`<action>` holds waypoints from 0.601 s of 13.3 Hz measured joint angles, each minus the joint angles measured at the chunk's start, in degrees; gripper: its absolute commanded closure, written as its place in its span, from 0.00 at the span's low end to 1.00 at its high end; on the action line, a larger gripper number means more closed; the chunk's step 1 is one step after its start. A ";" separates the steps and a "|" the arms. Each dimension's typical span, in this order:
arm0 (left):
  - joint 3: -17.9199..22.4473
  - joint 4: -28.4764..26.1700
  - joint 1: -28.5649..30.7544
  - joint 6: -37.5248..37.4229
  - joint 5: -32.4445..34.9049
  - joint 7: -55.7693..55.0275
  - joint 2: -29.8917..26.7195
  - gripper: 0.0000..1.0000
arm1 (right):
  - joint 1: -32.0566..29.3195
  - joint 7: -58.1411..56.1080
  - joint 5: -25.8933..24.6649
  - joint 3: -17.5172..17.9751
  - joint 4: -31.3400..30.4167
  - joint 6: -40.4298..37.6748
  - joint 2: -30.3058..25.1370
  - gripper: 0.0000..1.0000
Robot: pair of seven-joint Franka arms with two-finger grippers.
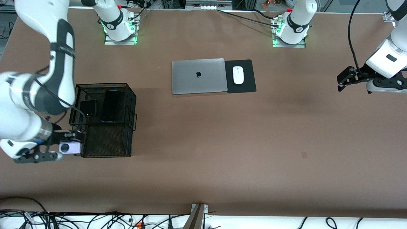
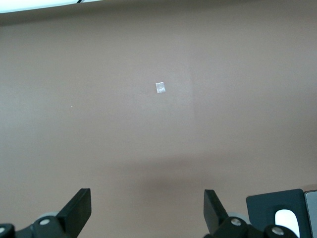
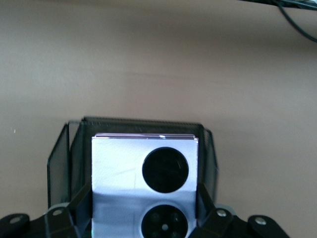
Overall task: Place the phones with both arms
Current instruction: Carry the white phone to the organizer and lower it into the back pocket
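We saw the small squarish lavender-white phone (image 1: 70,147) with two black lenses clamped in the right pincer (image 1: 73,143) beside the black wire-mesh basket (image 1: 106,151), which held a squarish black phone (image 1: 87,108) and long black slab phone (image 1: 110,106). The left pincer (image 1: 343,78) waited wide above bare brown desk (image 1: 254,143).

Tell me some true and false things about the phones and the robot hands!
1. The right gripper holds the lavender-white phone. True.
2. Two black phones lie in the mesh basket. True: a squarish one and a long slim one.
3. The left gripper holds a phone. False: it is open and empty, waiting.
4. The white mouse sits on the laptop. False: it rests on a black pad beside it.
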 measured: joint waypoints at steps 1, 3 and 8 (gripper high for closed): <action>0.00 0.00 0.00 -0.01 0.00 0.00 0.00 0.00 | 0.05 0.34 1.14 0.38 0.00 1.88 1.62 1.00; -0.01 0.01 0.00 -0.02 0.00 0.00 0.00 0.00 | 0.03 0.74 2.84 0.80 -0.02 4.51 4.34 1.00; -0.01 0.02 0.00 -0.05 0.00 0.00 0.00 0.00 | 0.04 1.93 4.83 2.46 -0.70 6.27 8.31 1.00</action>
